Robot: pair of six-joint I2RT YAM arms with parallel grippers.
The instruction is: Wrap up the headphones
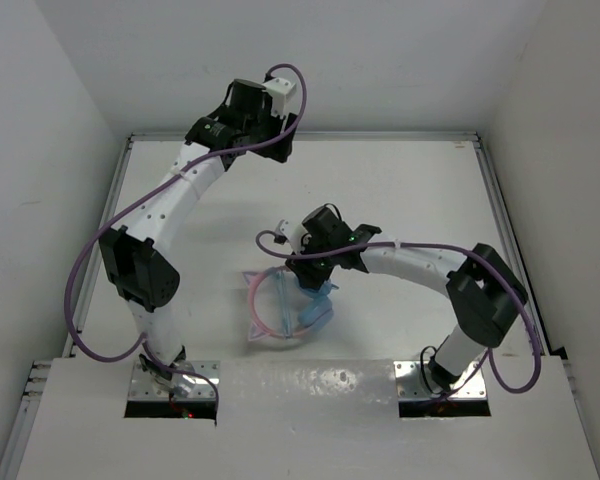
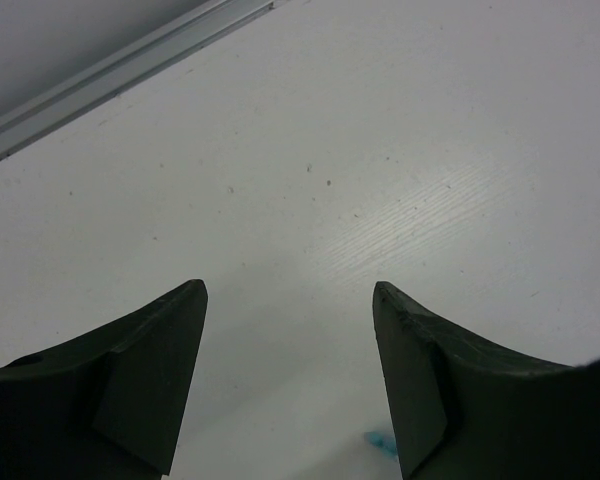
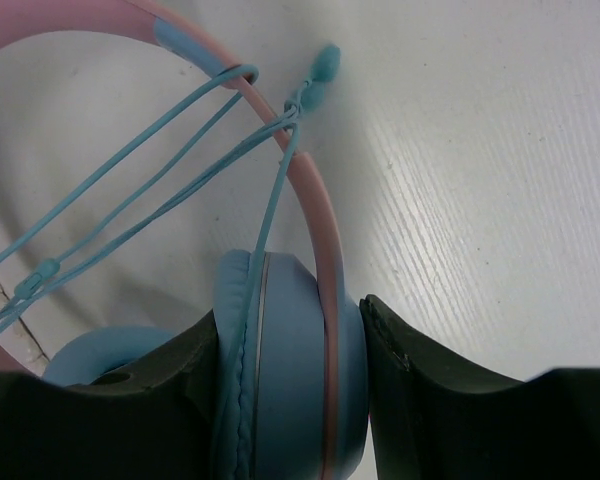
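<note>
Pink plastic headband (image 3: pixel 325 240), thin; pale blue padded ear cups (image 3: pixel 290 400); teal cable (image 3: pixel 270 215), thin. Entry one: headphones (image 1: pixel 318 308), one pair, held a little above the white table (image 1: pixel 410 190) near its middle, just ahead of your right arm (image 1: pixel 420 265). (clerk)

Handling notes? (operator)

Judged light; you should need little force. The headband looks springy and could flex or snap if levered. The cable is limp and crosses the headband in several loops, its plug (image 3: pixel 325 65) lying free just beside the band; expect the loops to slide on the smooth plastic. Best hold: an ear cup, firm enough to pinch and padded enough not to slip. (clerk)

And the grippers? (operator)

Entry two: right gripper (image 3: pixel 290 320), clamped across one ear cup, a finger against each face, with the end of the headband caught between them. Your right arm reaches in from its base, elbow out to the right, wrist over the pair. Entry three: left gripper (image 2: pixel 288 290), fingers spread with nothing between them, bare table below. Your left arm (image 1: pixel 180 195) arcs toward the far left of the table, well apart from the headphones. You would have to bring it in to manage the loose cable. (clerk)
</note>
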